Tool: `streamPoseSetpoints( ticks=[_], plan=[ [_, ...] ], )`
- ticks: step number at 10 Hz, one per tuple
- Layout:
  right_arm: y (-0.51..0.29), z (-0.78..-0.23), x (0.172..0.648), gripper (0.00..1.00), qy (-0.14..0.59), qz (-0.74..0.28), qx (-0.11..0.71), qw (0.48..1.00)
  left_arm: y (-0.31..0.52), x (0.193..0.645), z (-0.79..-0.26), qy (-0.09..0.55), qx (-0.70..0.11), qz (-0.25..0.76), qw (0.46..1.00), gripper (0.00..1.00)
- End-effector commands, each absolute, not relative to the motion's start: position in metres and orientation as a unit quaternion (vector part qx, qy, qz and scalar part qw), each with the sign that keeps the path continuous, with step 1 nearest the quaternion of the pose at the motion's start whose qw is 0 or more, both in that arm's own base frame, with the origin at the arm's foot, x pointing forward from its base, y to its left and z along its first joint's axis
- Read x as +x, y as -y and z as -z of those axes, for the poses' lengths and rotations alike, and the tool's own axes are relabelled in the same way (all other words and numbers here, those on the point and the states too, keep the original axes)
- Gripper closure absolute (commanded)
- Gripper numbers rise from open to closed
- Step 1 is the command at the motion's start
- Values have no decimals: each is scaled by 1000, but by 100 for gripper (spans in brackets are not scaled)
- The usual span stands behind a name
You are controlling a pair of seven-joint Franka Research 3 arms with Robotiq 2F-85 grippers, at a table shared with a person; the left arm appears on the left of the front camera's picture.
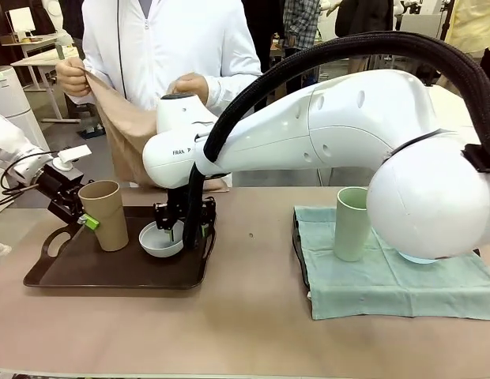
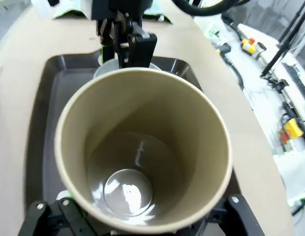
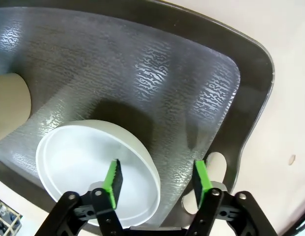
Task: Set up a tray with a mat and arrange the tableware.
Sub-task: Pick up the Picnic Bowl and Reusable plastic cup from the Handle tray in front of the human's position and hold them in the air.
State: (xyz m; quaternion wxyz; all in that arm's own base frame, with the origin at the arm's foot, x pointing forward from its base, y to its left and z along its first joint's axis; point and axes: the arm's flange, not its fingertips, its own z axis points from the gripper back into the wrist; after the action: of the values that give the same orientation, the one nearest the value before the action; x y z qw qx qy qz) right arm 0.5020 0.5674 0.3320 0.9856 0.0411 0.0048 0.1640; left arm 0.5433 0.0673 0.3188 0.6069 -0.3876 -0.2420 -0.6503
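Left hand [image 1: 85,220] grips tan tumbler [image 1: 104,214], lower left, on the tray [image 1: 118,272]. Right hand [image 3: 155,179] straddles white bowl [image 3: 96,169] rim, fingers apart, centre.

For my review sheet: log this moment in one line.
left gripper: gripping tan tumbler | right gripper: open, straddling white bowl rim | both on tray
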Motion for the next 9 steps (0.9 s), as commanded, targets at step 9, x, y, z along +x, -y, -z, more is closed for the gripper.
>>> streamPoseSetpoints(
  ticks=[9],
  plan=[
    [-577,-332,502,100,-8,-184,38,982,-66,536,-320,241,-388,648,610,72]
  ],
)
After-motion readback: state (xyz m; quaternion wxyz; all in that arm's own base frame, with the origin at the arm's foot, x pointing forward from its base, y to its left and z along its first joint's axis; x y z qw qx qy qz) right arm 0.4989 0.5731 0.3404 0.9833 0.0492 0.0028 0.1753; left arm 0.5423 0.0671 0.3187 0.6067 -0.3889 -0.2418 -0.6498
